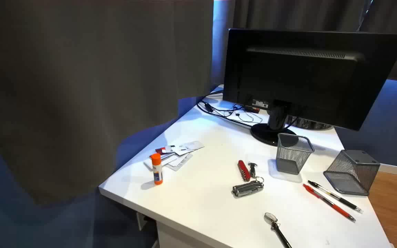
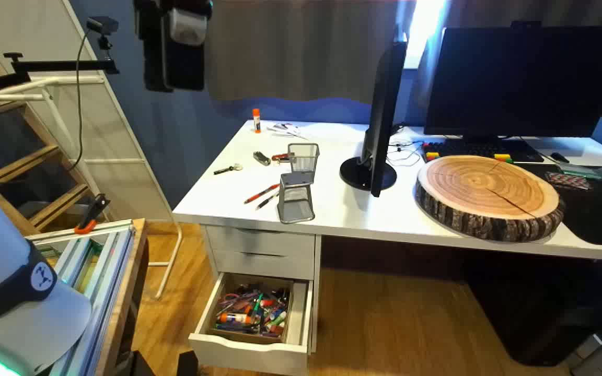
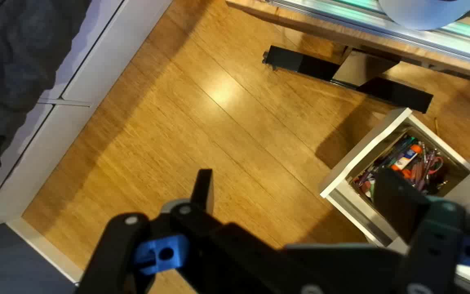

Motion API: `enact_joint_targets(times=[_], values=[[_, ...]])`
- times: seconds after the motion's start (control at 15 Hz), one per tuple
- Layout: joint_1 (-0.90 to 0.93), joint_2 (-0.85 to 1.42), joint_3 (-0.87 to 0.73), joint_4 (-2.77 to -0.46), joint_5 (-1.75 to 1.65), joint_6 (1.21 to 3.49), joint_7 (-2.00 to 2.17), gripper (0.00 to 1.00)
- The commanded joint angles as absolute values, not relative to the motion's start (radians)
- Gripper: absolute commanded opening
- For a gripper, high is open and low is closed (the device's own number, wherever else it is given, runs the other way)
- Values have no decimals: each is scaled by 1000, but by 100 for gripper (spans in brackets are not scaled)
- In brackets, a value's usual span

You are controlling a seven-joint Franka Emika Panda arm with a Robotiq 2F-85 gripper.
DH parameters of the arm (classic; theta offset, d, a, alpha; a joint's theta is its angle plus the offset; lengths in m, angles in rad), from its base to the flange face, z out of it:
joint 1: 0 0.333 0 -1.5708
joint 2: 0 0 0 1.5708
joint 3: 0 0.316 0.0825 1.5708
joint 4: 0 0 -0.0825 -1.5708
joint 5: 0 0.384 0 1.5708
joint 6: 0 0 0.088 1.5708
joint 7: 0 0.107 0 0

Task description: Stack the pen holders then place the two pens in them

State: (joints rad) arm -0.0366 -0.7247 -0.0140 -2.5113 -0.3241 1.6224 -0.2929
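Wrist view: the tool (image 3: pixel 298 183) is held wide and empty over the floor (image 3: pixel 218 122). In an exterior view, the upright pen holder (image 2: pixel 303 159) and upside-down pen holder (image 2: pixel 296 199) are seen lower and to its right, on the surface (image 2: pixel 222 196), so a reach across and down is likely needed.

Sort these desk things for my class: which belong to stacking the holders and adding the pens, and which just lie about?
For the job:
upright pen holder
upside-down pen holder
red pen
black pen

Just lying or standing about:
glue stick
loose cards
red pocketknife
grey folded gadget
black-handled item
monitor on round stand
round wood slab
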Motion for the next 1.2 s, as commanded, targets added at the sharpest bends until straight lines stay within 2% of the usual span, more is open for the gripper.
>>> enact_joint_targets(times=[0.0, 0.53, 1.13], values=[[-7, -724, -36, -2509, -336, 1615, -279, 100], [6, -718, -39, -2511, -329, 1637, -295, 100], [202, -397, 47, -2396, -148, 1686, -288, 100]])
